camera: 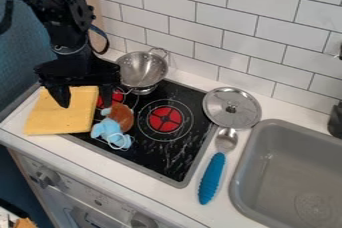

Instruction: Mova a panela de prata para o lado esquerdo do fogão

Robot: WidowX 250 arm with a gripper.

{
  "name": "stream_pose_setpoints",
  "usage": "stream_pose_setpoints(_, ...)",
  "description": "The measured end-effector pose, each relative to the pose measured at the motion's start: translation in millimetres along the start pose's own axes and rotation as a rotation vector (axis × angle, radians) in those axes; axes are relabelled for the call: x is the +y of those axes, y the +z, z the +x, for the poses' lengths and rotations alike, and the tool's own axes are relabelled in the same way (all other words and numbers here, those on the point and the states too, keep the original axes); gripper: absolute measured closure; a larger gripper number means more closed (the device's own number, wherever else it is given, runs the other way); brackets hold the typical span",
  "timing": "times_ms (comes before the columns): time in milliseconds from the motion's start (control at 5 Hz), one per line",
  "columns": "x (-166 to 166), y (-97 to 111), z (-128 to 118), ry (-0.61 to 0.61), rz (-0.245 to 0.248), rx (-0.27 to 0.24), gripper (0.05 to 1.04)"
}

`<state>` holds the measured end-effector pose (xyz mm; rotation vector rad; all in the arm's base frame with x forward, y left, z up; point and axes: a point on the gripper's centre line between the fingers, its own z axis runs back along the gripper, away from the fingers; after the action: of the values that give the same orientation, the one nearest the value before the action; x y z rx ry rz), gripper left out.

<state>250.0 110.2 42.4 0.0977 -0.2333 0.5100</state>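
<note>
At the left of the frame, a flat yellow piece [63,117] lay partly on the white worktop [87,156] and partly over the left edge of the black stove [180,152]. Above it was the black hand [85,100], pointing down, its two fingers wide apart, and I could see nothing held between them. Next to the right, in the left-centre, there was a light blue soft thing [109,131] with a thin pale loop, and it touched a brown rounded thing [122,115]. The silver pot [141,69], which had small holes and a loop handle, was in the upper left-centre, at the back of the stove, near the tiled wall [230,29] and tilted. A red burner mark [165,119] was near the centre. Further right lay a spoon [212,177] with a blue handle, and just above its metal end a round silver lid [232,117]. The grey sink [287,172] occupied the lower right.
</note>
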Motion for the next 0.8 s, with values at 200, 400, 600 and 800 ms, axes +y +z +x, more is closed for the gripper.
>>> stream_pose_setpoints(200, -1, -7, -5, 0.002, -0.002, 0.032, 0.083)
stream_pose_setpoints(400, 5, -8, -1, 0.030, -0.037, 0.048, 0.083)
stream_pose_setpoints(600, 8, -8, 8, 0.036, -0.092, 0.048, 0.083)
stream_pose_setpoints(800, 14, -11, 27, 0.085, -0.100, 0.033, 0.083)
